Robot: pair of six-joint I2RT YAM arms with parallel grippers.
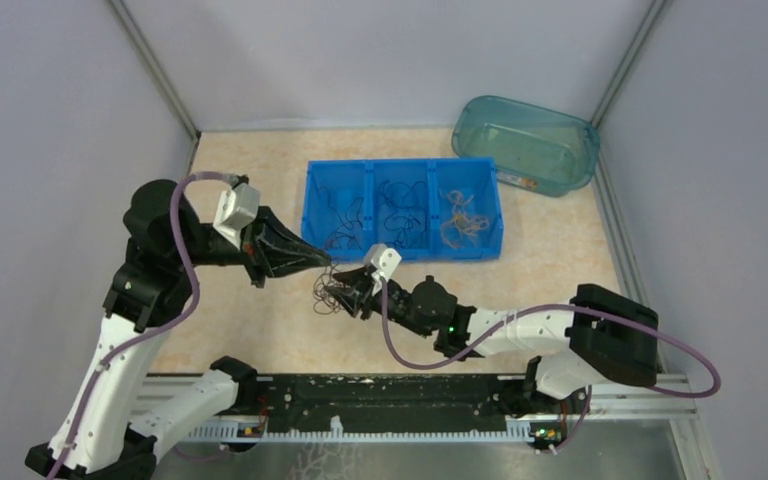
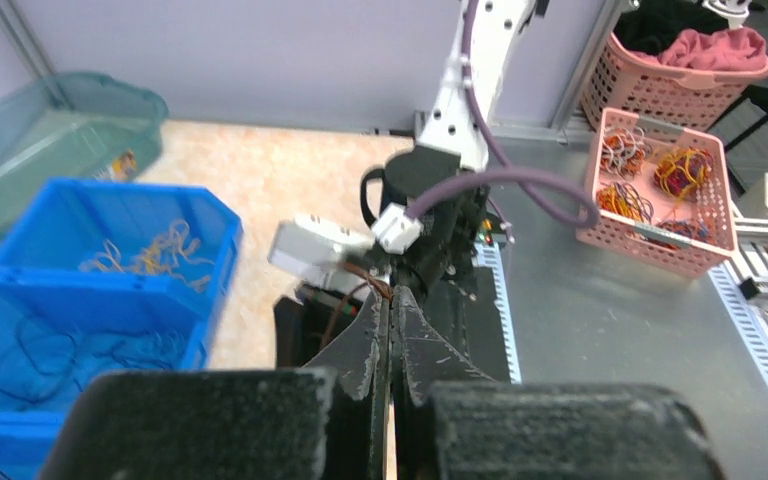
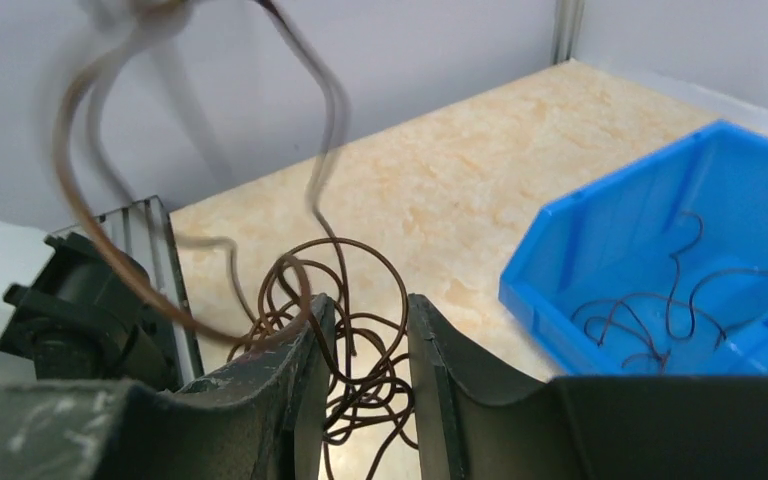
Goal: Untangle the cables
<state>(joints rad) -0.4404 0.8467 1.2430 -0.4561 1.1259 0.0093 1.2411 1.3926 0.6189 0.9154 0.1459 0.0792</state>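
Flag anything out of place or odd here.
Nothing looks spilled or damaged. Only a tangle of thin dark-brown wires is outside the blue three-compartment plastic bin. It is pinched by the shut left gripper just in front of the bin.

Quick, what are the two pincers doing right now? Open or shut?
Left pincer: closed, pinching the cables.
Right pincer: partly closed, cables between its fingers.
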